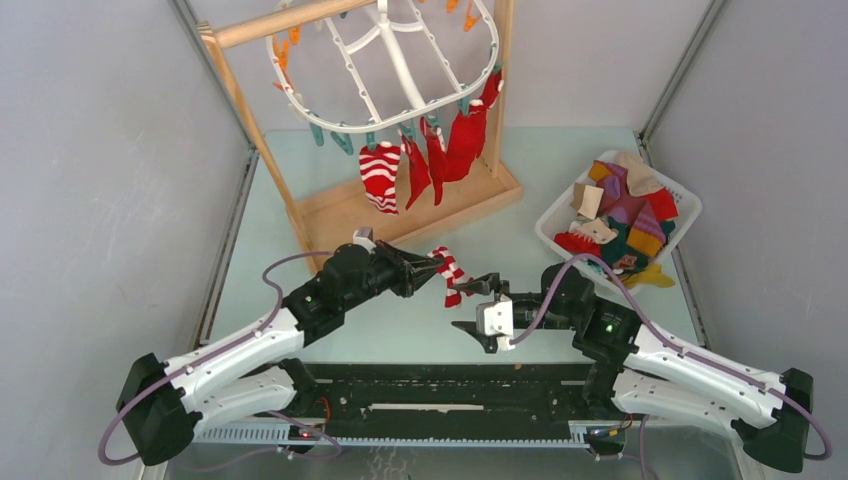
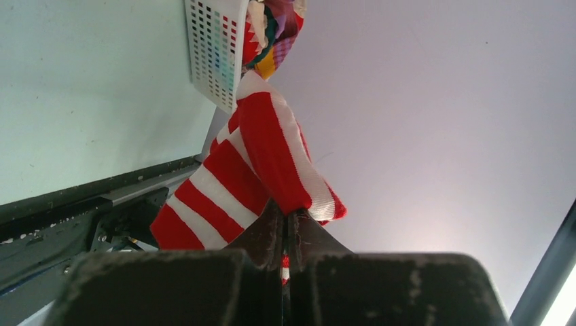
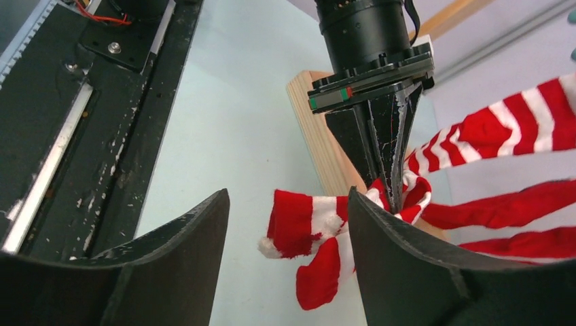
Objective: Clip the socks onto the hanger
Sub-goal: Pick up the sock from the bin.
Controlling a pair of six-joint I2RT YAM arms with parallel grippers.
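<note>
Hanging from the clenched left tool (image 1: pixel 428 268), the striped sock (image 1: pixel 452 278) is held above the bench (image 1: pixel 400 330), in front of the hanger (image 1: pixel 400 60). This is judged to offer its free end to the right tool (image 1: pixel 472 305), whose jaws are spread just beside it, holding nothing. The pinch on the cloth is shown closely only by the wrist views. The clipped socks (image 1: pixel 440 150) are seen whole only from above.

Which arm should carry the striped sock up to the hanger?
Left. The left gripper is shut on the striped sock and sits nearer the hanger; the right gripper is open, gripping nothing.
</note>
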